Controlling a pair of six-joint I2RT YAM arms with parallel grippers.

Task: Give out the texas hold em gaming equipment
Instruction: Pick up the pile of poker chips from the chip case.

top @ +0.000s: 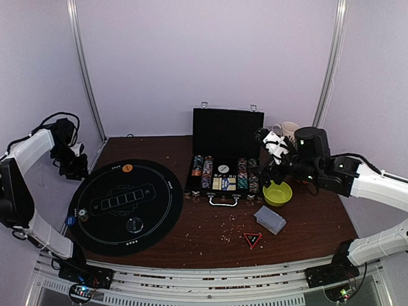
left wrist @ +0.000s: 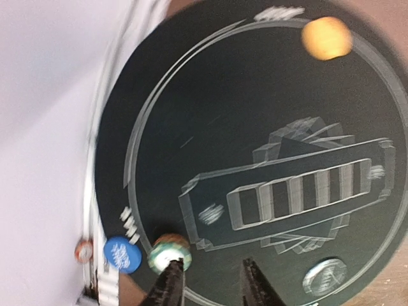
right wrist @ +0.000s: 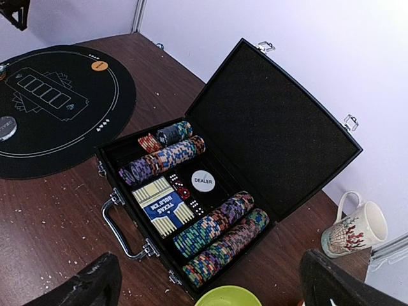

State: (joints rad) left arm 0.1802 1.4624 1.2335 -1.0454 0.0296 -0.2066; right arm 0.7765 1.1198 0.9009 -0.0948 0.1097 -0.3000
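one loose card deck (top: 270,219), one chip case (top: 227,131), one mat (top: 156,207), one bowl (top: 278,194), one mug (top: 289,129)

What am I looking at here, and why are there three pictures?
These are two robot arms bolted to the near edge of a table. One picture comes from a fixed camera overhead; the other two from a camera on each wrist. On the table lie a black poker mat, an open case of poker chips, a yellow-green bowl, a patterned mug and a deck of cards. Near the mat's edge sit an orange chip, a blue chip, a teal chip and a clear disc. The left gripper hovers over the mat, the right gripper near the bowl; both are open and empty.
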